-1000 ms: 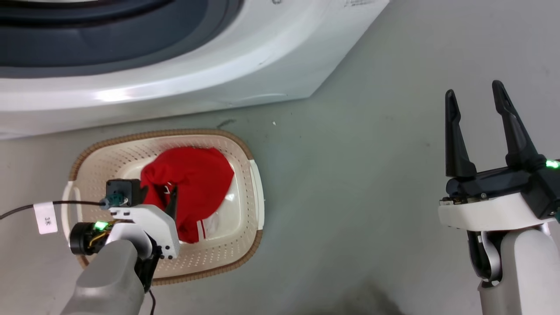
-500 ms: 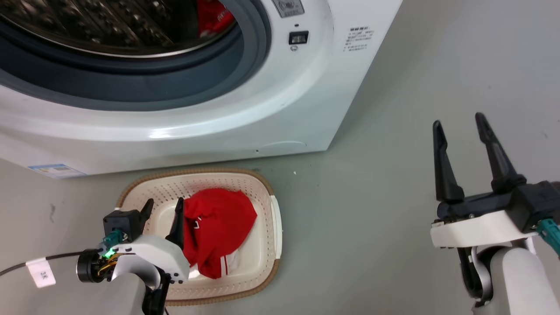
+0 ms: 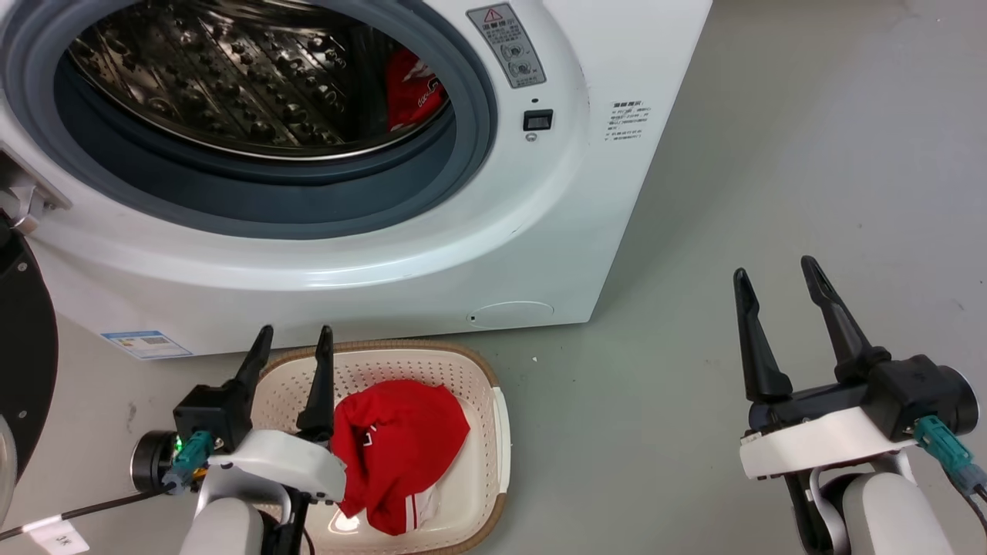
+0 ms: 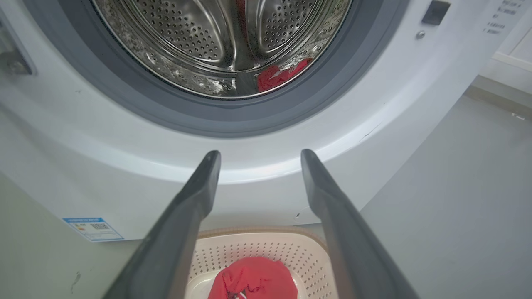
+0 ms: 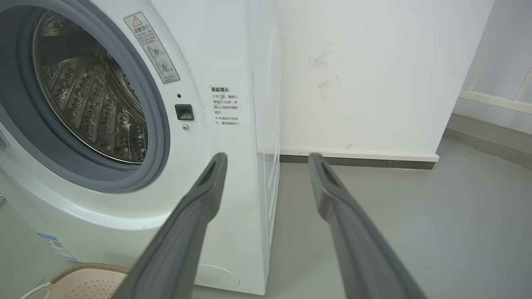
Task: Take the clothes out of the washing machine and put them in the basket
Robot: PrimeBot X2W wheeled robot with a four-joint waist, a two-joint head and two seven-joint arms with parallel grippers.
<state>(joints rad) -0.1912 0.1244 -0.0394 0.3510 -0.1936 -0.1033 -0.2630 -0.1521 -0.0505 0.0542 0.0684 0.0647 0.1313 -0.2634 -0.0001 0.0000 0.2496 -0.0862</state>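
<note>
Left gripper [image 3: 294,333]: jaws well apart, nothing held. Poised above left half of basket [image 3: 484,432], fingertips past its far rim, pointing at front of washer [image 3: 540,231]. Red garment [image 3: 401,451] heaped in basket, just right of the right finger in head view, below and between the fingers in left wrist view. Contact unclear. Second red garment [image 3: 412,89] inside drum [image 3: 231,92], right side, well beyond the fingertips. Right gripper [image 3: 774,267]: equally open, empty, over bare floor [image 3: 678,324], well apart from basket and washer.

Against a second ago: head view swung upward, drum now in sight. Left gripper then sunk in basket, finger at the garment. Now lifted and levelled toward washer. Basket garment in same heap. Right gripper slightly raised and shifted, still open.
</note>
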